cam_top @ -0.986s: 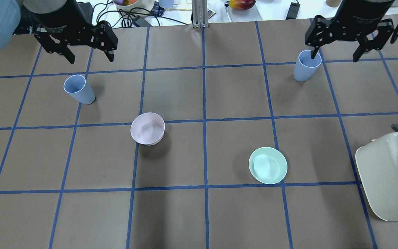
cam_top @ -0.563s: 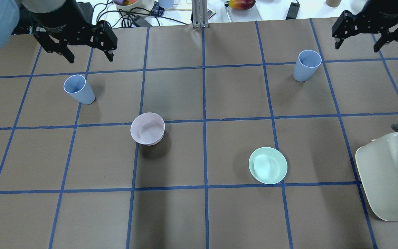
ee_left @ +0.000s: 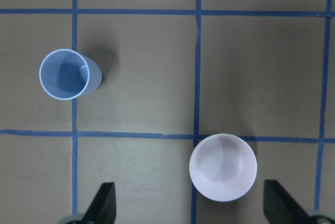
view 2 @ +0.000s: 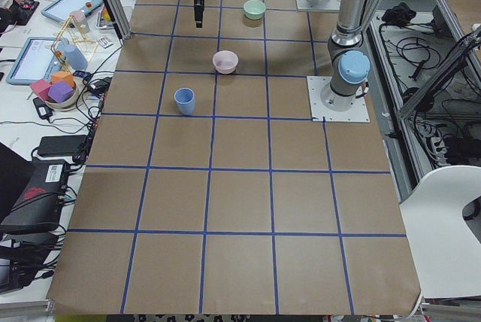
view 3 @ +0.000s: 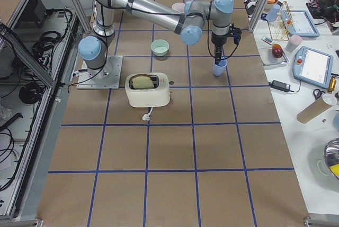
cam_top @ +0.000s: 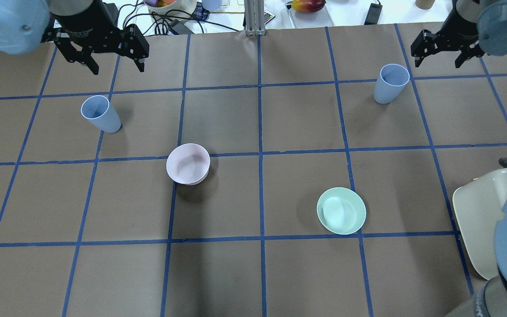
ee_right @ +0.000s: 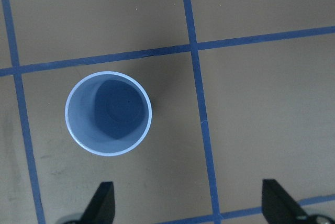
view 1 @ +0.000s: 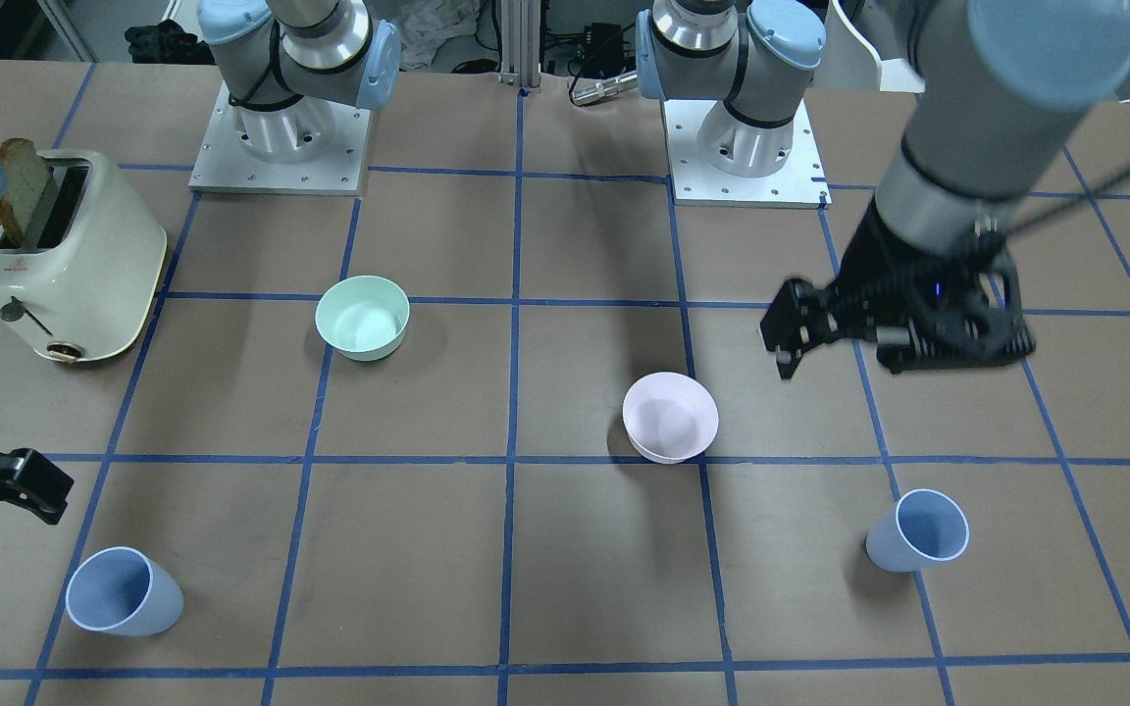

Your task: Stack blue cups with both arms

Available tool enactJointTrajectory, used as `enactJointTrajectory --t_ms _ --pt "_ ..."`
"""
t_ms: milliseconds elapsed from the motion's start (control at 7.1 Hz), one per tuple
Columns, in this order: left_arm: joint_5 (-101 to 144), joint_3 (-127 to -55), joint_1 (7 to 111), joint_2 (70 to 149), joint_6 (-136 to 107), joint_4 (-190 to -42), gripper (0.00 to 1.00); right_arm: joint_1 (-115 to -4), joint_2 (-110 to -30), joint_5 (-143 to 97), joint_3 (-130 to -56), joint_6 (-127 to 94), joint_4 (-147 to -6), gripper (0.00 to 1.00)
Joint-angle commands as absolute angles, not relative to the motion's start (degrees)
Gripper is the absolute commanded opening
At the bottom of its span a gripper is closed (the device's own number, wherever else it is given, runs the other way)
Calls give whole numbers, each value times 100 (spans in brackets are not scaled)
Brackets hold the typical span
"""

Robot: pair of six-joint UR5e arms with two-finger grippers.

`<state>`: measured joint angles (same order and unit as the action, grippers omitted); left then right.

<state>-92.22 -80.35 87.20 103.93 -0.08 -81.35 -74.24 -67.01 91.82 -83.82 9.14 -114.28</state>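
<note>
Two blue cups stand upright and apart on the table. The left cup (cam_top: 99, 113) (view 1: 918, 531) shows in the left wrist view (ee_left: 68, 75). The right cup (cam_top: 390, 83) (view 1: 124, 591) shows in the right wrist view (ee_right: 108, 113). My left gripper (cam_top: 117, 66) (ee_left: 191, 208) is open and empty, hanging above the table beyond the left cup. My right gripper (cam_top: 438, 59) (ee_right: 188, 208) is open and empty, above and just beside the right cup, not touching it.
A pale pink bowl (cam_top: 188, 164) (ee_left: 223, 167) sits mid-table left of centre. A mint-green bowl (cam_top: 341, 210) sits right of centre. A cream toaster (cam_top: 478, 211) (view 1: 65, 260) holding toast stands at the near right edge. Cables and clutter lie beyond the far edge.
My right gripper has come down and moved off to the right. My left gripper has shifted slightly toward the far edge. The cups have not moved.
</note>
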Motion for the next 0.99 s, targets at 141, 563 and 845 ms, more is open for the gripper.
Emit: enactJointTrajectory --t_ms 141,563,845 --pt "-9385 -8033 8184 11625 176 -7138 100 -7427 -6084 9184 -8394 1055 -12146 100" --pt "-9772 -8068 8025 12145 193 -6891 100 -7427 -5907 9167 -8385 1063 -12138 100" --pt "-10019 -8191 8016 12243 193 -6891 72 -7427 -5740 9167 -8411 1081 -12085 100"
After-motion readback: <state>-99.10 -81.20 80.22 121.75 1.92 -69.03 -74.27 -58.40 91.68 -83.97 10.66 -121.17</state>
